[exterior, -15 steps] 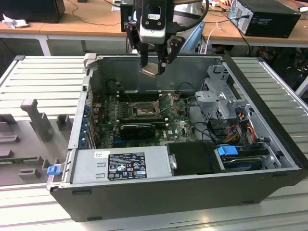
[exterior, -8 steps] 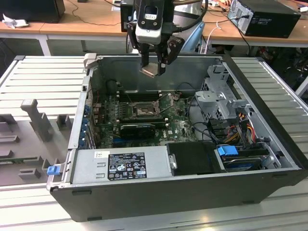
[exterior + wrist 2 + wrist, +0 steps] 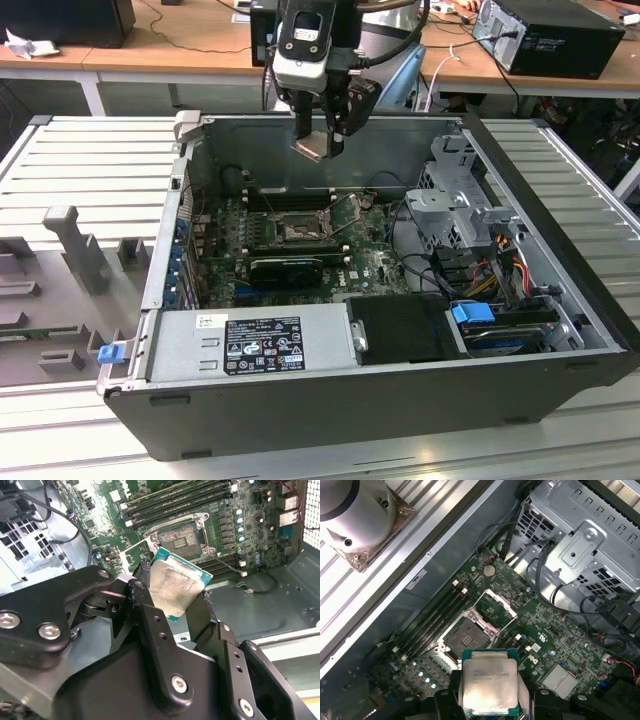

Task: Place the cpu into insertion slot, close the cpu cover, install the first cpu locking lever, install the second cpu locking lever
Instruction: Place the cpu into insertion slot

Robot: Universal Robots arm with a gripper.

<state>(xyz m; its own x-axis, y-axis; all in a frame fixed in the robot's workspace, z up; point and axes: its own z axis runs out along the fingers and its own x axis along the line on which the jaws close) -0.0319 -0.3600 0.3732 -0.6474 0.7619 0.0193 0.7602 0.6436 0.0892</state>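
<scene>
The fingers (image 3: pixel 147 620) pinch the cpu (image 3: pixel 175 587) by two opposite edges, with its metal lid facing both wrist views. The cpu hangs above the open computer case (image 3: pixel 400 385), well apart from the insertion slot (image 3: pixel 464 638) on the motherboard (image 3: pixel 372 268) below. The cpu cover (image 3: pixel 495 611) stands tilted open at the slot's edge.

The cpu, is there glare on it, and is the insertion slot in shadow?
Second wrist view: the cpu has a broad whitish sheen. First wrist view: softer glare, the insertion slot evenly lit. Exterior view: the slot sits dimmer inside the case, yet visible.
</scene>
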